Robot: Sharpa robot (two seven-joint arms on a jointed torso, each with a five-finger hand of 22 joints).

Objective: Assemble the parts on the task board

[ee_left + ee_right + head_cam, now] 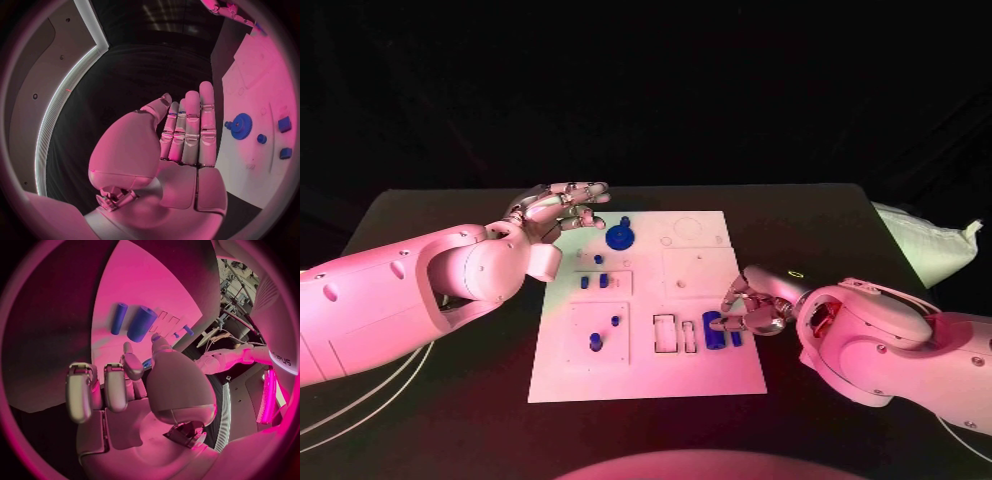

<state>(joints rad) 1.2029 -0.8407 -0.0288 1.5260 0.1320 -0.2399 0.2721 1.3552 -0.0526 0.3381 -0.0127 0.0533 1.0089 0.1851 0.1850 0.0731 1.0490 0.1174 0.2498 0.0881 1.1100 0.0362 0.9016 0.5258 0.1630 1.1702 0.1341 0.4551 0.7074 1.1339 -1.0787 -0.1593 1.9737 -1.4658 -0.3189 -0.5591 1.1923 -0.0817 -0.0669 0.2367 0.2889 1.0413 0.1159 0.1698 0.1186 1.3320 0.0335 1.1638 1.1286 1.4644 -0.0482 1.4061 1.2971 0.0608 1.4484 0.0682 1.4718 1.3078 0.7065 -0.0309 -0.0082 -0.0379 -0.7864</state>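
The left hand [560,210] hovers at the far left corner of the task board [711,370], fingers straight and together, palm bare, grasping nothing. A blue gear [620,237] sits on the board just beside it. The right hand [754,305] hovers at the board's right edge, fingers curled toward the blue parts [715,329] there; whether it grips one cannot be told. The board lies mid-bench [444,420].

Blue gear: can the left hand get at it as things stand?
Probably yes. The left hand hangs open beside the gear at the board's far end, and nothing stands between them.
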